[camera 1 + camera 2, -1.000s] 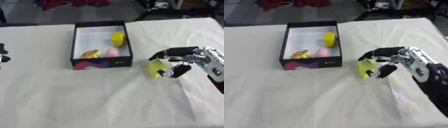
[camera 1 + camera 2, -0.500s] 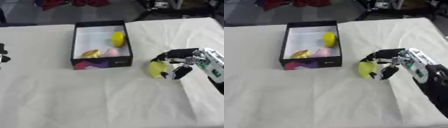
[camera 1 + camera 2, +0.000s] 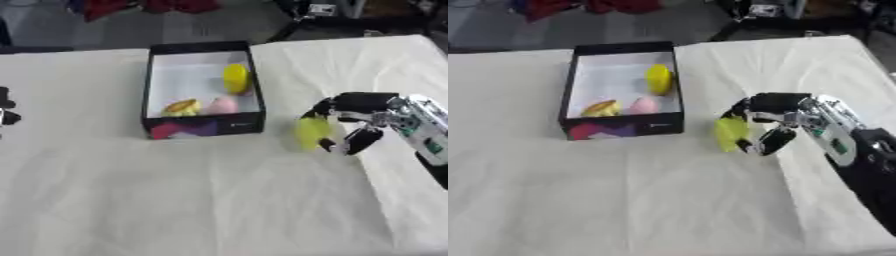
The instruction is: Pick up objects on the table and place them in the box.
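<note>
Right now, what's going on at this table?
The robot's right hand has its fingers curled round a yellow-green object, right of the black box on the white cloth. The box already holds a yellow item, a pink one and an orange-yellow one. The left hand shows only at the left edge.

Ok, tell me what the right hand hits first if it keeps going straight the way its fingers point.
The right hand, curled round the yellow-green object, points toward the view's left. Its line probably meets the box at its right wall first; depth is unclear, so it might pass over the rim.
</note>
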Controlling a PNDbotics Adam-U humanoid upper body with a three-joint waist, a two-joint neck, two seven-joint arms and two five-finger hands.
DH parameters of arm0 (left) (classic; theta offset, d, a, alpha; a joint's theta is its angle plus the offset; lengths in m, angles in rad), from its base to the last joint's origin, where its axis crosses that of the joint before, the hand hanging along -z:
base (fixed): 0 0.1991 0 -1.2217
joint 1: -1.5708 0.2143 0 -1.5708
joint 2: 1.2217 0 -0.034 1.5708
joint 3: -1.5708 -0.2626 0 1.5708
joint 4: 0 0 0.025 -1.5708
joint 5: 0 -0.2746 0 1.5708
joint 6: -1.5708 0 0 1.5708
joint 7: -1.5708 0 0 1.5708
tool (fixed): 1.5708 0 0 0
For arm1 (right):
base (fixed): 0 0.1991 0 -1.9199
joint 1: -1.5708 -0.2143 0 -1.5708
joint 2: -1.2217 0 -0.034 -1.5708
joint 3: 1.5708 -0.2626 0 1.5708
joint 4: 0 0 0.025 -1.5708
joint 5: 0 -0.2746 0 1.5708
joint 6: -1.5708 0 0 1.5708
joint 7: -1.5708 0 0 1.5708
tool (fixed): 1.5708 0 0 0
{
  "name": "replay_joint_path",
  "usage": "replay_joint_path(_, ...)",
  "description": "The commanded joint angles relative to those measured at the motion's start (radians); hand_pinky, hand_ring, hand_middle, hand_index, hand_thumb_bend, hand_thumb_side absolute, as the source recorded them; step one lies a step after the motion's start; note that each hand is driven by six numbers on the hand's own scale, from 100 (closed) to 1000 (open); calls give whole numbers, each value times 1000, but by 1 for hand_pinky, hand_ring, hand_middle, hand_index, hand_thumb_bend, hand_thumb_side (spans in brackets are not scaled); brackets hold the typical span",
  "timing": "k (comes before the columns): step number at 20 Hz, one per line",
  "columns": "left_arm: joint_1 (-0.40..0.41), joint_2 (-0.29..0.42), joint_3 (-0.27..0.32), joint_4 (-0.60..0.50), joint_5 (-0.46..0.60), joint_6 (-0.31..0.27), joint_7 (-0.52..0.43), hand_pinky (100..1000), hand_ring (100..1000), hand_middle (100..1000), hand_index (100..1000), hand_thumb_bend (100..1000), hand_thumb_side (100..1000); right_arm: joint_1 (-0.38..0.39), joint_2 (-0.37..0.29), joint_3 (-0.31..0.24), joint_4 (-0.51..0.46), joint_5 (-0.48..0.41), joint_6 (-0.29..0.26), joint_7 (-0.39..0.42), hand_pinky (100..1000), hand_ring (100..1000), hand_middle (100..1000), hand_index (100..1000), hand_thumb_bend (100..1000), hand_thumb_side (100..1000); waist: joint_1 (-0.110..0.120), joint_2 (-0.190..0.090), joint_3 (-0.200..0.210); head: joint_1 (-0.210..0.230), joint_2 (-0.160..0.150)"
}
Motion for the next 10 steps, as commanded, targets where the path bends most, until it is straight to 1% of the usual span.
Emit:
replay_joint_path(1, -11, 10, 2, -15, 4, -2, 0, 629, 526, 547, 731, 355, 778, -26, -38, -24, -59, -65, 16, -69, 835, 653, 255, 686, 100, 222, 4, -11, -2, 0, -2)
replay_joint_path(4, -10, 10, 0, -15, 4, -2, -1, 629, 526, 548, 731, 354, 779, -57, -58, -35, -107, -166, 41, -69, 835, 644, 243, 681, 100, 208, 3, -12, -3, 1, -2)
replay_joint_path(7, -9, 12, -1, -15, 4, -2, -2, 629, 527, 548, 731, 354, 779, -113, -73, -48, -143, -258, 69, -49, 833, 637, 239, 683, 100, 202, 2, -13, -2, -1, -2)
replay_joint_path(8, -8, 12, -2, -14, 5, -2, -3, 629, 527, 548, 731, 354, 779, -138, -72, -49, -140, -281, 79, -41, 831, 632, 236, 681, 100, 200, 1, -14, -1, -3, -2)
replay_joint_path(10, -9, 11, -5, -14, 5, -3, -6, 629, 527, 548, 731, 354, 779, -196, -52, -44, -101, -320, 97, -19, 829, 627, 234, 680, 100, 199, 1, -15, 3, -9, -2)
